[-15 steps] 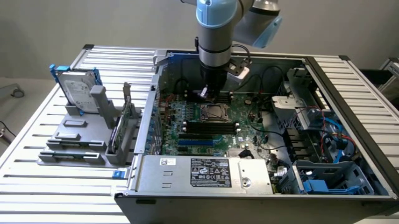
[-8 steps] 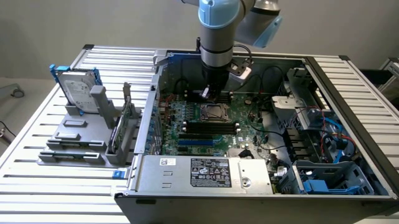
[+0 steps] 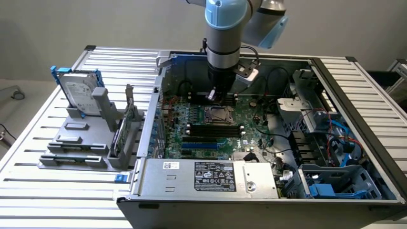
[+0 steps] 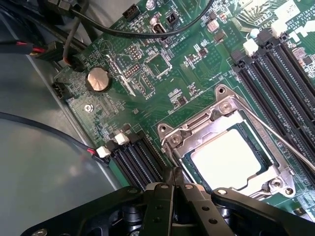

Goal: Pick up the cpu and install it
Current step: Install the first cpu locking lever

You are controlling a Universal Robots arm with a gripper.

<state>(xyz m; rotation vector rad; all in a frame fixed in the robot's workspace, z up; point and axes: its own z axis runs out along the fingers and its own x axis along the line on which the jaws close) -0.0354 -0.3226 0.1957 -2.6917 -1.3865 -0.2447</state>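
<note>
The cpu (image 4: 231, 158), a small square chip with a pale silver top, lies flat inside the metal-framed socket (image 4: 194, 127) on the green motherboard (image 4: 162, 83). My gripper (image 4: 174, 173) hangs just beside the socket, its black fingers pressed together with nothing between them. In the exterior view the arm reaches down into the open computer case, and the gripper (image 3: 215, 97) hovers slightly behind the socket and the cpu (image 3: 219, 115).
Black memory slots (image 4: 275, 69) run along both sides of the socket, with a thin metal lever (image 4: 275, 132) lying next to it. Cables (image 4: 74, 29) cross the board. Outside the case, a grey rack (image 3: 79, 138) holds a hard drive (image 3: 79, 90).
</note>
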